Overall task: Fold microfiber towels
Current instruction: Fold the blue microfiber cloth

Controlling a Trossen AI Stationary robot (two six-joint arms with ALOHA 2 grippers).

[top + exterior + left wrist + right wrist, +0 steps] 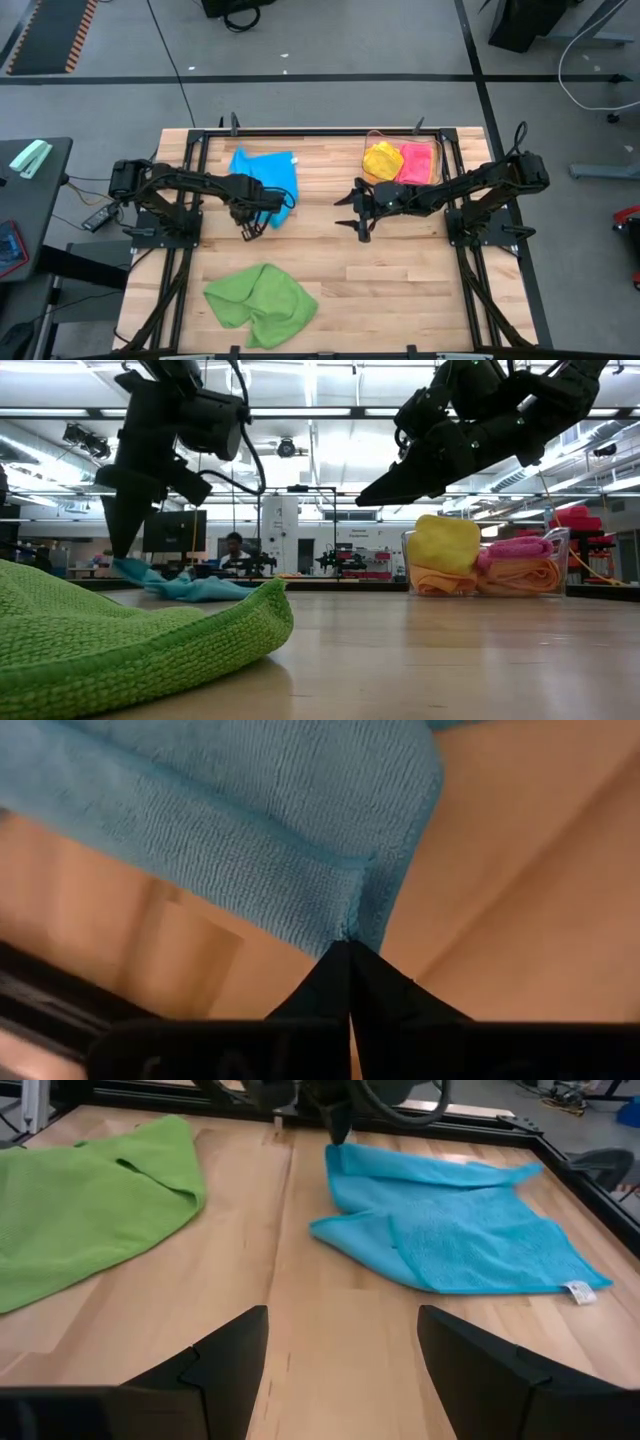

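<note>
Left gripper (pixel 247 228) is clamped on a corner of the blue towel (pixel 268 178), fingers together on the fabric; the towel lies rumpled on the table (pixel 400 280) at the far left; right gripper (pixel 352 208) hovers mid-table, fingers apart, holding nothing; green towel (pixel 260 303) lies crumpled near the front edge; yellow towel (pixel 382 160) and pink towel (pixel 417 162) sit in the bin (pixel 438 150) at far right.
</note>
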